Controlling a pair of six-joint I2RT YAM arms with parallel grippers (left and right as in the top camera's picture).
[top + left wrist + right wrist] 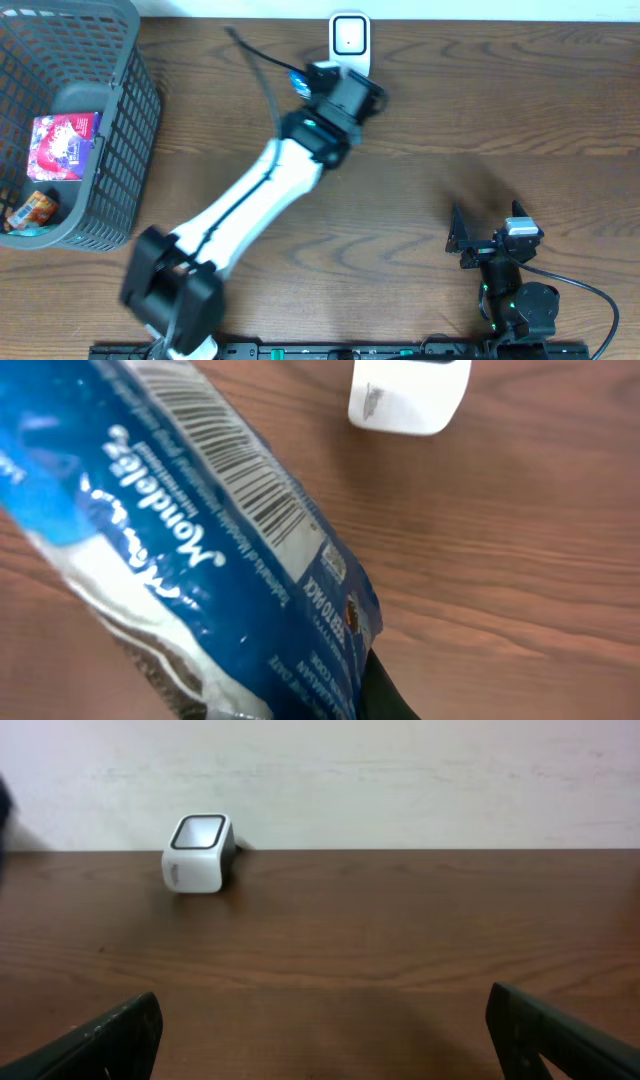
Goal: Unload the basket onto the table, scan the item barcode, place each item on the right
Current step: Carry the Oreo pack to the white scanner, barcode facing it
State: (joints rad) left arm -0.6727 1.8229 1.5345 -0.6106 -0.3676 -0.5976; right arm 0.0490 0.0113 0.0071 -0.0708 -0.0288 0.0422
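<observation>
Barcode (240, 480) on blue packet (150, 575): sharp from left wrist, unreadable overhead

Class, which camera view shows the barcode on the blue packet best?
The left wrist view: the barcode lies close, its bars distinct. Overhead shows only a blue sliver of the packet, no bars. The right wrist view shows the scanner, not the packet.

A robotics lab bench set up as a shop checkout: a wooden table (480, 120) against a plain white wall (400, 780), a white barcode scanner (349, 38) at its far edge, a grey shopping basket (115, 150) of wrapped snacks (62, 145) at its far left corner, a barcoded blue packet (200, 560), and a left arm (260, 190) and right arm (510, 290) based along the near edge.
</observation>
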